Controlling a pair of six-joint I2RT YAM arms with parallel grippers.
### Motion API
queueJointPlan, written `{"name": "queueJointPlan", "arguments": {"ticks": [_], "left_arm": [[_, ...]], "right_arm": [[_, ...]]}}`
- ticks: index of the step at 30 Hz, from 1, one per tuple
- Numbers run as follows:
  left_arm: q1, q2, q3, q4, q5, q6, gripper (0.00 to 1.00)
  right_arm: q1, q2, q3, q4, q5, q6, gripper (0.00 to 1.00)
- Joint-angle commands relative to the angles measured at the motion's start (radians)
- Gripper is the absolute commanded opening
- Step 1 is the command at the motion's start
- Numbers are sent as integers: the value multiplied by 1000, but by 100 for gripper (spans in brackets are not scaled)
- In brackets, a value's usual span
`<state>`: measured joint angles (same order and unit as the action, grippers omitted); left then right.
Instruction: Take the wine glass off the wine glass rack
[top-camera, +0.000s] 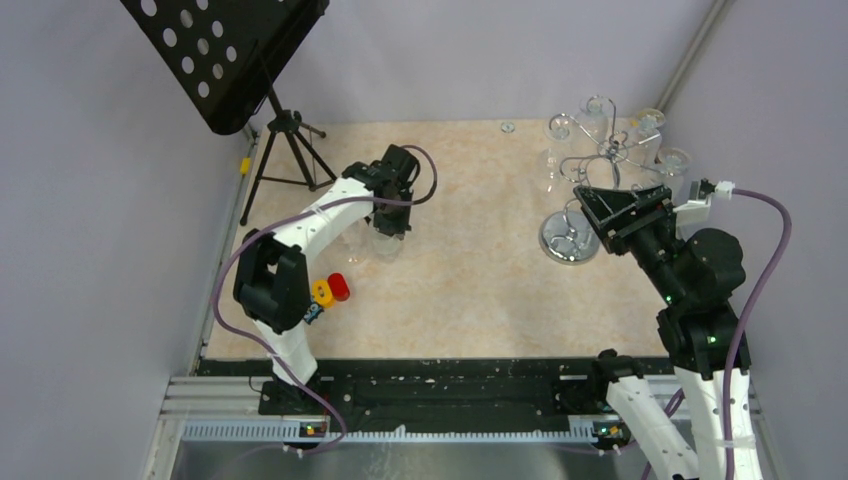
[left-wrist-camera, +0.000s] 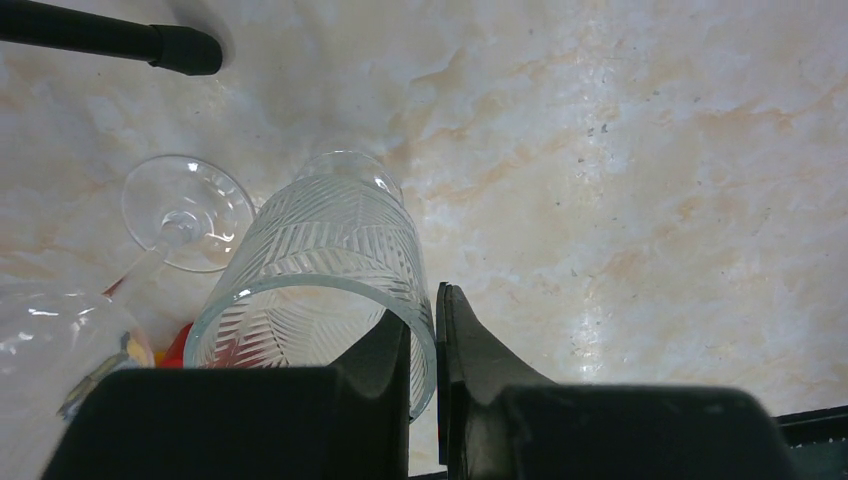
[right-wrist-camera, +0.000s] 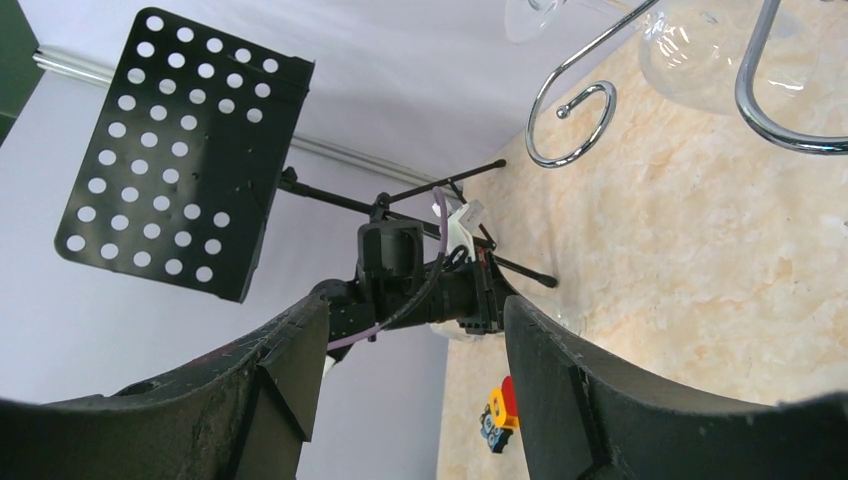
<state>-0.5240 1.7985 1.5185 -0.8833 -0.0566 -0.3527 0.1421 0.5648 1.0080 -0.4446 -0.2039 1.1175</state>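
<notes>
Left side of the table (top-camera: 480, 270): the left gripper (left-wrist-camera: 422, 320) is closed to a narrow gap on the rim of a patterned glass (left-wrist-camera: 320, 250). One finger is inside the rim and one outside, with the glass wall pinched between them. The glass has a cut herringbone pattern. Its open mouth faces the gripper and its closed end points toward the table. Contact with the table cannot be confirmed, but this glass has no stem.

Just left of the patterned glass is a stemmed wine glass (left-wrist-camera: 188, 212). Its round foot lies against the table surface and its bowl is nearer the wrist camera.

A red and yellow toy (top-camera: 330, 290) lies near these glasses, on the near side.

Far right: the wine glass rack (top-camera: 572, 236) stands upright on its mirrored base. Several hanging wine glasses (top-camera: 675, 158) are on its looped chrome arms.

The right gripper (right-wrist-camera: 415, 305) is just on the near side of the rack, above the base. Its fingers are spread wide, with nothing between them and no contact with the wire loops.

Far left: a black music stand (top-camera: 225, 55) on a tripod.
</notes>
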Motion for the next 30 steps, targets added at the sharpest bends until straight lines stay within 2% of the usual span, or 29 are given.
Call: {"name": "queueJointPlan", "arguments": {"ticks": [1, 11, 21, 30], "left_arm": [[10, 9, 0, 15, 0, 17, 0], [19, 15, -31, 40, 32, 11, 1], [23, -57, -13, 41, 24, 25, 37], [22, -155, 27, -20, 14, 40, 54]], "right_arm": [[6, 2, -7, 46, -14, -11, 65], [6, 5, -13, 49, -24, -7, 65], [6, 26, -8, 83, -88, -7, 70], [6, 62, 88, 24, -73, -69, 71]]}}
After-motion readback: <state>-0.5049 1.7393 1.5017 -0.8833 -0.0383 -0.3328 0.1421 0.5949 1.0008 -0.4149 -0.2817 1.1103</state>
